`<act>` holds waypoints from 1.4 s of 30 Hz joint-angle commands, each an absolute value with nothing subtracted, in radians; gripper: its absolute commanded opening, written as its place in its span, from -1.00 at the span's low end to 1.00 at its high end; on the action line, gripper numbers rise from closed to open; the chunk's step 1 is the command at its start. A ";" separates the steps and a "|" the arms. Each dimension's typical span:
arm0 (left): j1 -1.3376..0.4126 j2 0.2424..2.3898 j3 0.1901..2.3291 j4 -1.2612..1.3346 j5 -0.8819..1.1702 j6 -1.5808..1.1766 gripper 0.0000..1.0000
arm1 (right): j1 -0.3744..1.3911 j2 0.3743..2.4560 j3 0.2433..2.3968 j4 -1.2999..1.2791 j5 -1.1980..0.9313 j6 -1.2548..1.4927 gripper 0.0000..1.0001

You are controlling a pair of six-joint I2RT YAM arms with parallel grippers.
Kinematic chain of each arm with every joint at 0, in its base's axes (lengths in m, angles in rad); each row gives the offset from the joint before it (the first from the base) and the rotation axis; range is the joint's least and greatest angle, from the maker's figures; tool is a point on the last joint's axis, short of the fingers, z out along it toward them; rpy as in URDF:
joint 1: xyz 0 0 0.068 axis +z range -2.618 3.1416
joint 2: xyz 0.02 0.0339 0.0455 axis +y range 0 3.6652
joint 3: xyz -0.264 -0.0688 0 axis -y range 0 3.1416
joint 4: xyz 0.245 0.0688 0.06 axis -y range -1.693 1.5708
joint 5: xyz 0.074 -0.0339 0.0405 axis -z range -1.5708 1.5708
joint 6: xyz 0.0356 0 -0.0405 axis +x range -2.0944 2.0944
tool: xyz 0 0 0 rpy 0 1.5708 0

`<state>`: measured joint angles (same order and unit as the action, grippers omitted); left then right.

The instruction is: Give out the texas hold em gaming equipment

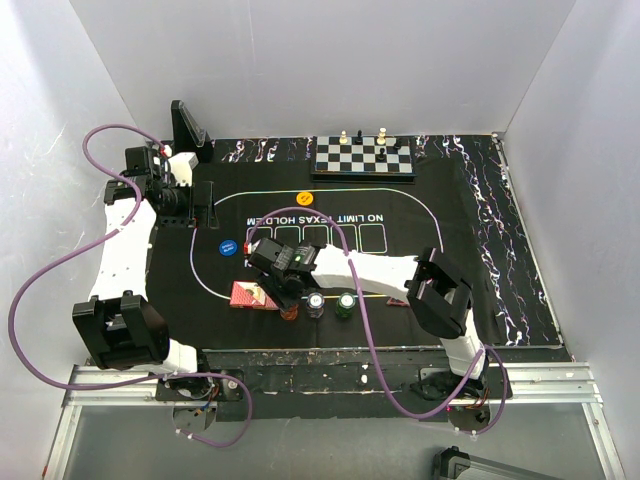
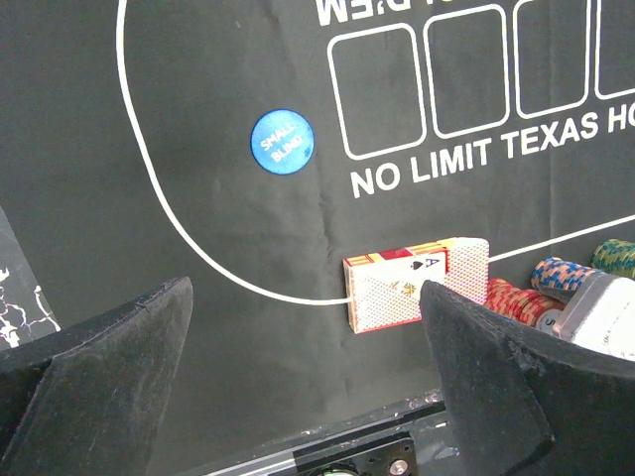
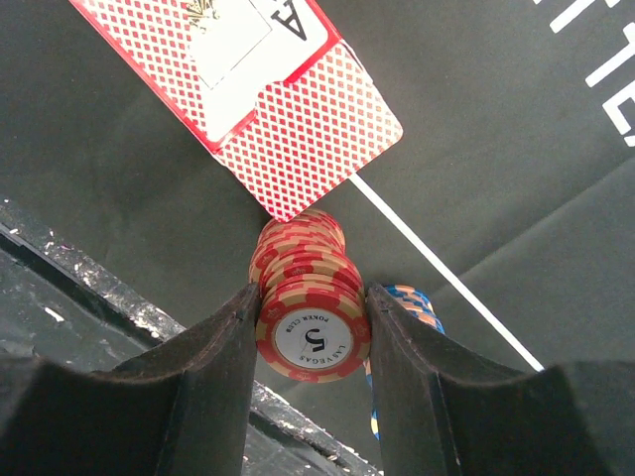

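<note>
Blue chip point(image 2: 281, 141) lies on the black mat point(image 2: 198, 218) near the left gripper point(image 2: 306, 288), whose jaws are wide and hold nothing. Next, the red card box point(image 2: 397, 293) lies on the white line point(image 3: 446, 273), and beside it the right gripper point(image 3: 313, 317) hugs a stack of red chips point(image 3: 303, 248) in its jaws.

White shells, black joints on the left arm point(image 1: 122, 250) and right arm point(image 1: 365, 268). Both trail purple cables point(image 1: 118, 127). Matte black wedge fingers point(image 3: 213, 382).
</note>
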<state>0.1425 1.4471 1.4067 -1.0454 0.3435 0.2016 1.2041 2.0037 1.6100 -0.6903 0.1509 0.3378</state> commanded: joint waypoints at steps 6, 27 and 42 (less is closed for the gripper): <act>0.158 1.416 1.434 -1.012 0.367 0.193 0.99 | 1.204 1.925 1.781 -0.753 0.170 0.311 -0.89; 0.316 1.500 1.431 -1.019 0.494 0.212 0.99 | 1.048 2.486 2.399 -0.700 0.006 0.308 -0.97; 0.333 1.488 1.371 -1.005 0.528 0.241 0.99 | 1.046 2.615 2.456 -0.598 -0.043 0.376 -0.97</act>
<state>0.3214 1.5101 1.3705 -1.0126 0.4911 0.2256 1.0374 2.5858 2.4153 -0.6350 -0.0208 0.3534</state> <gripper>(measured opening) 0.996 0.510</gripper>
